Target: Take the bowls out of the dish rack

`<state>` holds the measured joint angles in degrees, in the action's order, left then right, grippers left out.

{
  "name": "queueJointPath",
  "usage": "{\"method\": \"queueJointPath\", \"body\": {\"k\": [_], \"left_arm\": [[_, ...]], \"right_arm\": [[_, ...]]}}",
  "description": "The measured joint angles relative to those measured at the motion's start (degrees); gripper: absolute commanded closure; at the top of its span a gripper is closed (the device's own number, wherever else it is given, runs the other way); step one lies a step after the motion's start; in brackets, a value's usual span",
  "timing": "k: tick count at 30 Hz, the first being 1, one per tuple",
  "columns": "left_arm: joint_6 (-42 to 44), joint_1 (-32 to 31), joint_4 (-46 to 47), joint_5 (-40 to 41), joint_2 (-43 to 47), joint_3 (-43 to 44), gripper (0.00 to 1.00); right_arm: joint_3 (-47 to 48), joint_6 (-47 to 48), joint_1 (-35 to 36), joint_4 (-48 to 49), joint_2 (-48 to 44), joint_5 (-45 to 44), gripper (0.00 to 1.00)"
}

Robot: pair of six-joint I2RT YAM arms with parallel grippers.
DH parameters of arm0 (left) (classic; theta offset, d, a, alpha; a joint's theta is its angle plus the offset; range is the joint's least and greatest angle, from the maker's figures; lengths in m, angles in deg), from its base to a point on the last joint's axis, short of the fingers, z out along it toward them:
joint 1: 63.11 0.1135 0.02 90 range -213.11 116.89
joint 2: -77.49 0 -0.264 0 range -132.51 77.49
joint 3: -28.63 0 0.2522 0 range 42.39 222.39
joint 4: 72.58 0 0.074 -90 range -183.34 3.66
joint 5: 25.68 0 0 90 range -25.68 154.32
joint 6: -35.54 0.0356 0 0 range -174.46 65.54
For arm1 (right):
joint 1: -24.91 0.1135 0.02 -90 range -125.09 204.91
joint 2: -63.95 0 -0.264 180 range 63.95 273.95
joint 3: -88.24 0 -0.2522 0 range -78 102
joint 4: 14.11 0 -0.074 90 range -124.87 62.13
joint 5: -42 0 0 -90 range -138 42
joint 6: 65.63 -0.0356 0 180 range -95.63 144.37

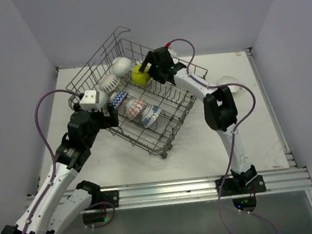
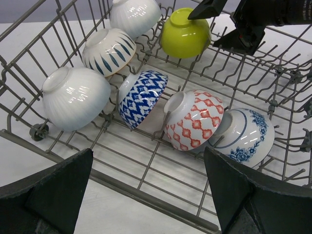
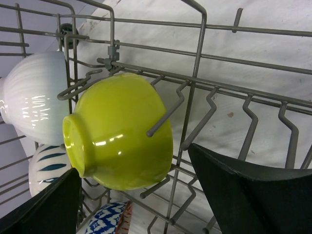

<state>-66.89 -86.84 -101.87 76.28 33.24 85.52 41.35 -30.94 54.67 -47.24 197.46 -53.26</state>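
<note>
Right gripper (image 3: pixel 131 161) reaches down into the dish rack (image 2: pixel 146 197), jaws spread wide on either side of the lime bowl (image 3: pixel 122 136) without pinching it. Left gripper (image 2: pixel 147 156) hovers wide open at the rack's near rail, with the blue zigzag bowl (image 2: pixel 142 97) just beyond.

From high behind the near edge, looks steeply down over the white tabletop (image 1: pixel 258 134) and the large grey wire dish rack (image 1: pixel 171 101). From the left wrist, peers close across the rack's floor toward its far side. From the right wrist, sits closest, nearly against the lime yellow-green round bowl (image 3: pixel 122 136), shared by all three views.
</note>
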Motion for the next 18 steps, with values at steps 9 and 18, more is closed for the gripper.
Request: {"method": "queueJointPath", "body": {"k": [9,18], "left_arm": [[0.0,-0.07,0.02,-0.22,0.02,-0.76,0.0],[0.0,-0.35,0.02,-0.28,0.02,-0.76,0.0]], "right_arm": [[-1.05,-2.47,0.11,5.33,0.13,0.61,0.04],[-2.84,-5.31,0.04,12.22,0.37,4.22,0.17]]}}
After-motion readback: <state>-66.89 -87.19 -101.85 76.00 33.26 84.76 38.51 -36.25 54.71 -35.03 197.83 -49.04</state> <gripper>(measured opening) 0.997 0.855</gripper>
